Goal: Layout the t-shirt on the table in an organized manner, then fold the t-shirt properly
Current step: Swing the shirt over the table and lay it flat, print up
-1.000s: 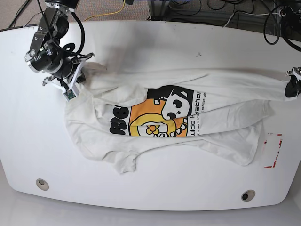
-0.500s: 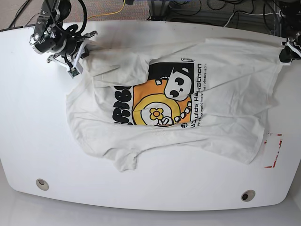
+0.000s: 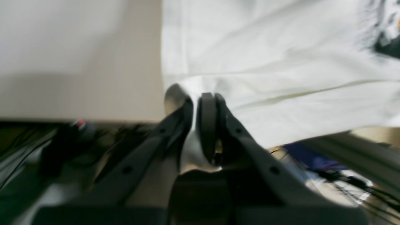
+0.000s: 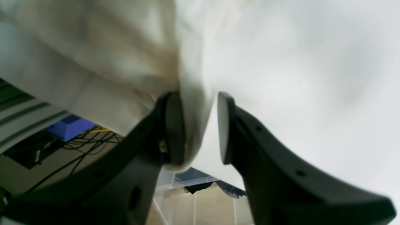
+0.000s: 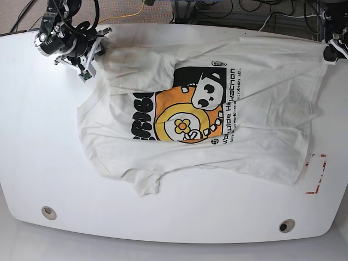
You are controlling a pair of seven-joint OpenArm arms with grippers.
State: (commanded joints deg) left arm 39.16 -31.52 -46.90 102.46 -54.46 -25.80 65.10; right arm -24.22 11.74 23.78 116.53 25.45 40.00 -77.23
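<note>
Over the last second the t-shirt (image 5: 206, 109) has gone from a bunched, folded-over strip across the middle of the surface (image 5: 32, 163) to a much broader spread: the far edge has been drawn toward the top of the base view, and the orange flower print (image 5: 182, 125) with its black lettering now lies open and readable instead of half buried under a fold. The right gripper (image 5: 89, 51), at the upper left of the base view, has moved up and back with one corner of the cloth; in its wrist view the jaws stand somewhat apart with fabric bunched between them against one pad, so it seems to be holding the t-shirt (image 4: 193, 93), though the blur leaves that loose-looking. The left gripper (image 3: 195, 103), at the upper right edge of the base view, is pressed together on a pinch of hem. The shirt lies sideways across the middle and upper part of the surface, with the upper left part folded over and wrinkled near the right gripper. I judge the laying-out step nearly done; smoothing and release should come before any fold.
</note>
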